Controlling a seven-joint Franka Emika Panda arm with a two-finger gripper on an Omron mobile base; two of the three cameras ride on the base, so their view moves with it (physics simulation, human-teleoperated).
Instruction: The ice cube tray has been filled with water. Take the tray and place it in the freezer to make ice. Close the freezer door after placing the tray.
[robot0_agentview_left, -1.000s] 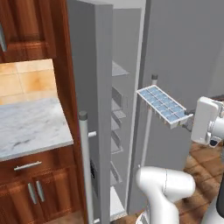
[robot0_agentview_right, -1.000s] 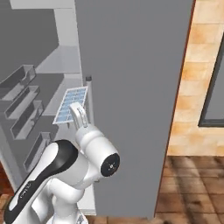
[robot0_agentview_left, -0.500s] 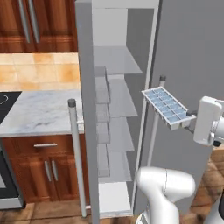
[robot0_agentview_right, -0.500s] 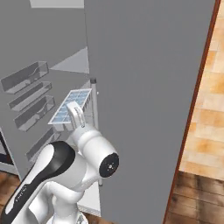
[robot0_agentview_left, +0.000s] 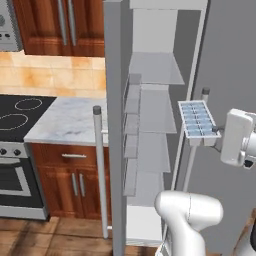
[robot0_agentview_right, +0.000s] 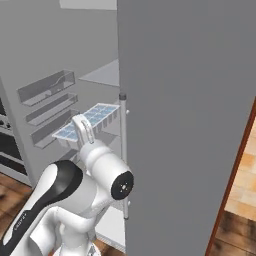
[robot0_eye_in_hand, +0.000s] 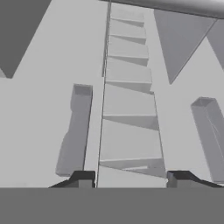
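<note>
The base had swung since earlier, revealing the stove; the jaws kept their grip on the ice cube tray facing the freezer shelves.

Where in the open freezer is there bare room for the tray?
The freezer shelves look bare between the open door's bins and the right wall. The tray, held by the gripper, sits outside, close to the closed door's handle.
</note>
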